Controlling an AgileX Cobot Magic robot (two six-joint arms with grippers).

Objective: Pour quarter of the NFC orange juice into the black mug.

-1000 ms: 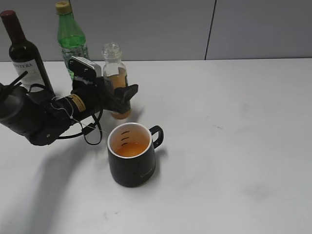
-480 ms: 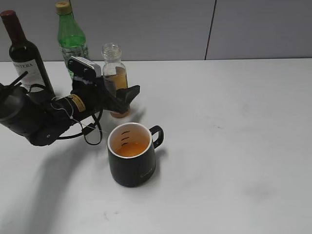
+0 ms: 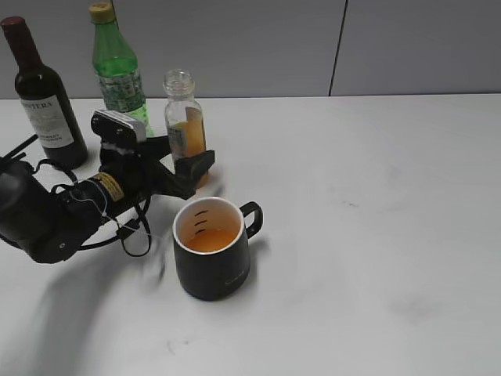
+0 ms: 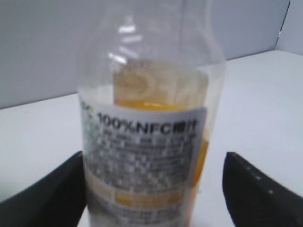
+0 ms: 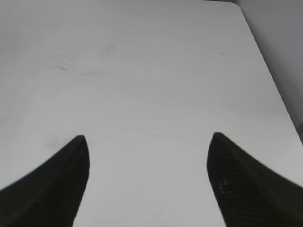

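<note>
The NFC orange juice (image 3: pixel 185 129) is a small clear capless bottle, roughly half full, standing upright on the white table. It fills the left wrist view, where the bottle (image 4: pixel 147 142) shows its printed label. My left gripper (image 3: pixel 194 162) is open around the bottle's lower part. Its right finger (image 4: pixel 255 189) stands clear of the bottle, while the left finger (image 4: pixel 52 194) sits close beside it. The black mug (image 3: pixel 212 254) stands in front of the bottle with orange liquid inside and its handle to the right. My right gripper (image 5: pixel 147 139) is open over bare table.
A dark wine bottle (image 3: pixel 41 94) and a green plastic bottle with a yellow cap (image 3: pixel 117 66) stand at the back left by the grey wall. The table edge (image 5: pixel 270 71) runs along the right of the right wrist view.
My left gripper's fingers have spread off the juice bottle, and the arm has drawn back to the left. The bottle stays upright on the table. The mug has not moved.
</note>
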